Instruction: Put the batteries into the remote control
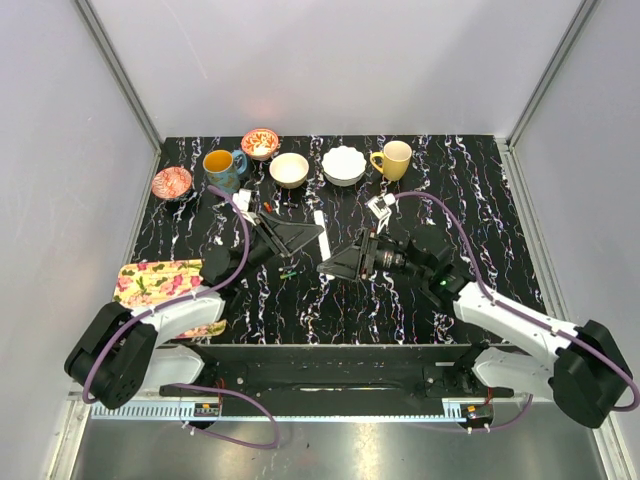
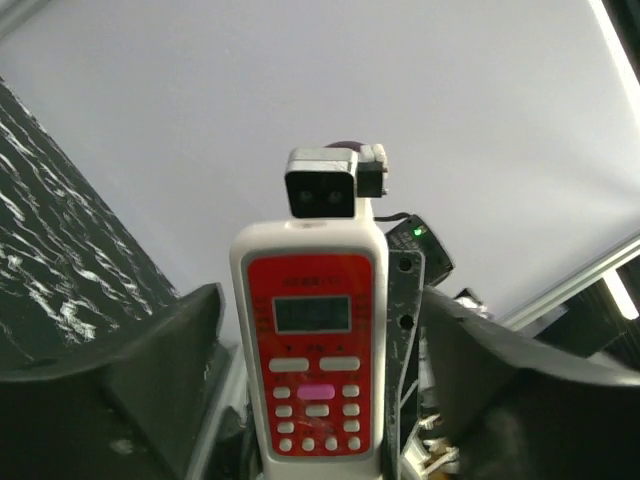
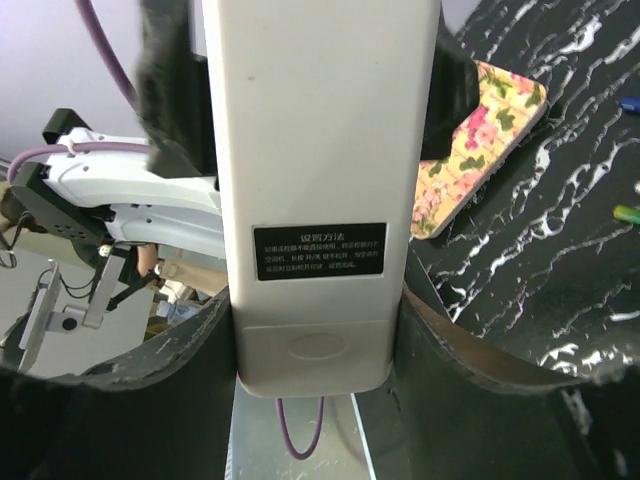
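Caught off the table (image 1: 420, 300), to the right of the floral mat (image 1: 160, 280) — the remote control (image 3: 320, 150), upright between two pincers. Shows the right gripper (image 3: 318, 300) closed against both long edges near the battery end, plain white back toward its camera. Leaves unclear whether the left gripper (image 2: 322, 295), mostly open around the red keypad side, is gripping or merely flanking. Looks barely begun as a job — back cover (image 3: 312, 355) apparently in place, compartment unopened, nothing loaded. Finds one green battery (image 3: 626, 212) lying on the table near the mat. Leaves, by this reading, cover off, cells in, cover back.
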`<control>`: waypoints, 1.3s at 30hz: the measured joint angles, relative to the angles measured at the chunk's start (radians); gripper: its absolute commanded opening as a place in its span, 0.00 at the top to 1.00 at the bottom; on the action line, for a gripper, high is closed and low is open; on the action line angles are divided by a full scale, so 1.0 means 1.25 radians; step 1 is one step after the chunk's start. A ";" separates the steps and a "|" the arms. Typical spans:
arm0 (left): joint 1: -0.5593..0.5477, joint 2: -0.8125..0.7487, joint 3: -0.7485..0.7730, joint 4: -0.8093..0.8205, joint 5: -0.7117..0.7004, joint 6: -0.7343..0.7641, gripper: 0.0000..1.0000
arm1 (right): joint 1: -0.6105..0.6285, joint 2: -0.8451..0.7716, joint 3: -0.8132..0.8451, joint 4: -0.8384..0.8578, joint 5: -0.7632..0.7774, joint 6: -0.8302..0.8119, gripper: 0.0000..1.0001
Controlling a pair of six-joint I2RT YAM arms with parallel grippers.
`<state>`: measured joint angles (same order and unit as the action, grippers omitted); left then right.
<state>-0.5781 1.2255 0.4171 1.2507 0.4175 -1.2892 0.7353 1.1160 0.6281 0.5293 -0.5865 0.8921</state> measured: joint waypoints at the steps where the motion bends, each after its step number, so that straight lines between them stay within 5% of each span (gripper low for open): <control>1: 0.005 -0.002 0.001 0.001 0.006 0.005 0.01 | -0.001 -0.006 0.005 -0.021 0.000 -0.013 0.93; 6: 0.031 -0.079 0.013 -0.098 0.019 0.048 0.01 | -0.001 -0.076 0.096 -0.306 0.058 -0.165 0.97; 16: -0.047 -0.183 0.253 -0.696 -0.105 0.312 0.01 | 0.001 -0.098 0.197 -0.651 0.251 -0.375 1.00; 24: -0.157 -0.079 0.332 -0.904 -0.229 0.374 0.04 | 0.013 -0.085 0.197 -0.703 0.316 -0.393 1.00; 39: -0.208 0.050 0.425 -0.971 -0.302 0.378 0.42 | 0.046 -0.084 0.197 -0.710 0.352 -0.393 1.00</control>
<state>-0.8383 1.2884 0.9489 0.0368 0.0406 -0.8165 0.7929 1.0107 0.8745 -0.3576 -0.1467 0.4007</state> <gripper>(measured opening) 0.676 0.613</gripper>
